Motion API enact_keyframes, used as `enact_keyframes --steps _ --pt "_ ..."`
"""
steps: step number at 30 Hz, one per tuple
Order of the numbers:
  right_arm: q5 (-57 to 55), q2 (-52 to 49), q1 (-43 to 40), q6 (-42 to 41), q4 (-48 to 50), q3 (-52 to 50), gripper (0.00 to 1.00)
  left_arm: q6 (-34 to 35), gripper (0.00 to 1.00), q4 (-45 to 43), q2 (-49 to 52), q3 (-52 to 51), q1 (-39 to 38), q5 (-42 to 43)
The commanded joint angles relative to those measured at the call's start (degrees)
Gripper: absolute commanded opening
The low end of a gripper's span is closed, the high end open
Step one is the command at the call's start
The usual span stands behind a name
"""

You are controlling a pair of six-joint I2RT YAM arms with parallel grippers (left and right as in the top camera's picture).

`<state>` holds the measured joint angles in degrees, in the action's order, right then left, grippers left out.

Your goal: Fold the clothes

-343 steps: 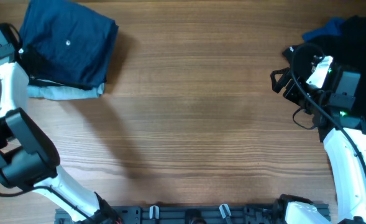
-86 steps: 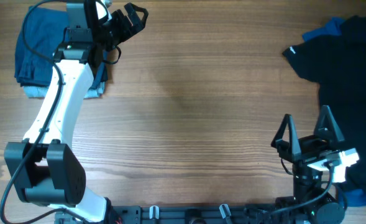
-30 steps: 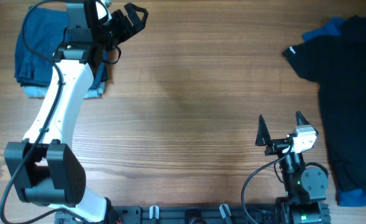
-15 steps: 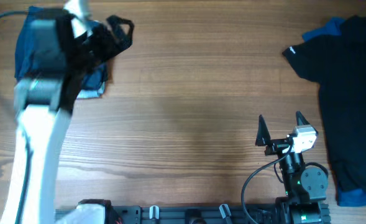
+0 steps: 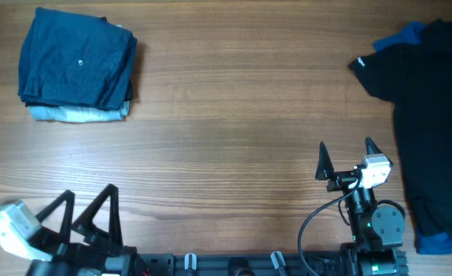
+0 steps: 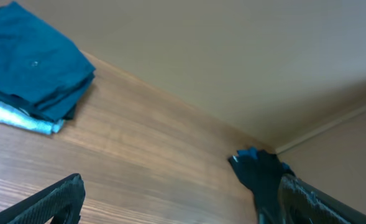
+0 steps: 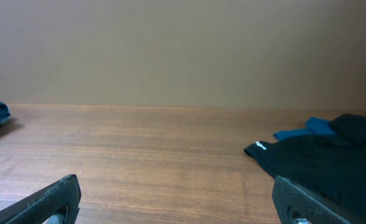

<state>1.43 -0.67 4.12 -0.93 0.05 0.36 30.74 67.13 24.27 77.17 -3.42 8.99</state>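
Left pincer (image 5: 84,213) and right pincer (image 5: 345,152) both gape wide, holding nothing, at the near edge of the table (image 5: 233,115); navy shorts (image 5: 76,57) lie folded far left; black garment (image 5: 433,107) lies unfolded at right; it probably needs grasping and spreading next.

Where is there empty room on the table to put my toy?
The middle of the table is bare, between the folded stack and the black clothes. Crowded: near edge, by the left hand and right hand.
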Motion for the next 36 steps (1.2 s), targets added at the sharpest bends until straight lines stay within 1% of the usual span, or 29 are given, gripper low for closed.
enact_keyframes --steps 1,2,3,4,6,8,9,11,13,14,16,18,20,25,28,30,32,33,35,36 --pt "0.04 0.42 -0.28 0.92 0.26 -0.07 1.00 -0.24 1.00 -5.46 -6.93 -13.38 0.44 -1.62" --pt "0.02 0.39 -0.28 0.90 0.26 -0.07 0.99 -0.24 1.00 -11.52 -9.66 -20.61 0.44 -1.64" --pt "0.02 0.39 -0.28 0.90 0.26 -0.07 0.99 -0.26 1.00 -16.04 -11.06 -25.75 0.44 -1.66" --pt "0.02 0.39 -0.28 0.90 0.26 -0.07 1.00 -0.26 1.00 -22.75 -12.37 -32.17 0.44 -2.08" --pt "0.04 0.39 -0.28 0.90 0.26 -0.07 1.00 -0.26 1.00 -35.67 -13.18 -43.17 0.81 -6.58" --pt "0.04 0.39 -0.28 0.90 0.26 -0.07 1.00 -0.26 1.00 -47.08 -13.20 -53.51 2.40 -8.04" --pt "0.02 0.39 -0.28 0.92 0.26 -0.07 1.00 -0.26 1.00 -52.11 -13.20 -57.79 3.17 -8.02" --pt "0.02 0.39 -0.28 0.90 0.26 -0.07 1.00 -0.28 1.00 -59.23 -13.20 -64.70 3.91 -8.04" --pt "0.02 0.42 -0.28 0.92 0.26 -0.07 1.00 -0.31 1.00 -61.51 -13.22 -67.63 3.98 -8.70" --pt "0.02 0.39 -0.28 0.90 0.26 -0.07 0.99 -1.44 1.00 -62.20 -13.31 -68.81 3.96 -8.72" --pt "0.02 0.39 -0.28 0.90 0.26 -0.07 1.00 -4.50 1.00 -62.51 -13.53 -69.85 3.96 -8.70" --pt "0.02 0.39 -0.28 0.92 0.26 -0.07 1.00 -10.12 1.00 -62.64 -14.53 -71.32 3.96 -8.72" --pt "0.02 0.42 -0.28 0.90 0.26 -0.07 0.99 -12.55 1.00 -62.66 -15.26 -72.35 3.98 -8.72" --pt "0.02 0.42 -0.28 0.90 0.26 -0.07 1.00 -12.57 1.00 -62.23 -15.96 -73.68 3.96 -9.57" --pt "0.04 0.39 -0.28 0.90 0.26 -0.07 1.00 -12.59 1.00 -61.79 -18.27 -75.78 3.98 -9.86" --pt "0.04 0.39 -0.28 0.92 0.26 -0.07 1.00 -14.10 1.00 -62.51 -20.48 -76.52 3.98 -9.97" --pt "0.02 0.39 -0.28 0.90 0.26 -0.07 0.99 -17.57 1.00 -62.49 -21.77 -76.52 3.96 -9.70" --pt "0.02 0.39 -0.28 0.92 0.26 -0.07 1.00 -23.98 1.00 -62.40 -23.32 -76.52 3.96 -8.04" --pt "0.02 0.39 -0.28 0.90 0.26 -0.07 1.00 -29.22 1.00 -62.36 -24.13 -76.52 3.96 -7.32" --pt "0.04 0.39 -0.28 0.92 0.26 -0.07 1.00 -30.75 1.00 -62.36 -24.13 -76.52 3.96 -7.30"
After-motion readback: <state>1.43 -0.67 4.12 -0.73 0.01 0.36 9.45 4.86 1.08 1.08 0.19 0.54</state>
